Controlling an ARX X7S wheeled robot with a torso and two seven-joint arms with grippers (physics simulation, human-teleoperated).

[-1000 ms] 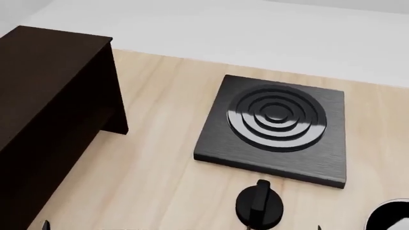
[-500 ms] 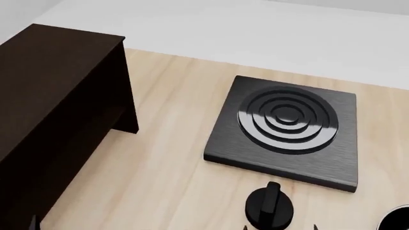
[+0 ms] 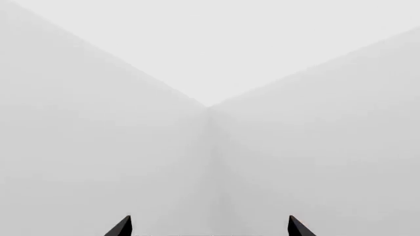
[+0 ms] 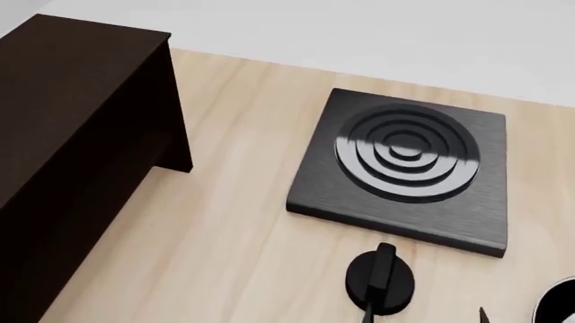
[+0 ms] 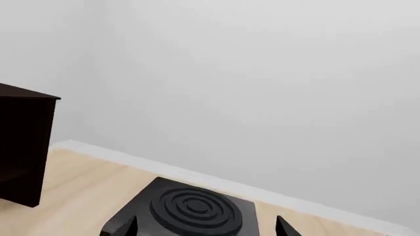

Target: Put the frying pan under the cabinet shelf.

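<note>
Cabinet shelf (image 4: 77, 134): big dark brown box filling the left side of the head view, with an open gap underneath. That gap is where the pan should end up, I'd guess.

Frying pan: honestly can't find it for sure. There's a pale curved edge (image 4: 559, 301) cut off at the lower right corner of the head view, which might be the pan's rim or something else. Too cropped to call.

Burner plate (image 4: 406, 165): square black slab with concentric rings, centre-right on the wooden counter (image 4: 225, 242), well apart from the cabinet.

Knob (image 4: 380, 279): small round black one, just below the burner in the head view.

Left gripper (image 3: 208, 227): only two dark fingertips poke into the bottom of the left wrist view, spread wide apart with nothing between them. It's aimed at a bare wall corner, so it's parked away from the action.

Right gripper (image 5: 204, 227): same deal, fingertips spread at the bottom of the right wrist view, empty, facing the burner and the cabinet edge.

Progress: looks like nothing is grabbed yet.
</note>
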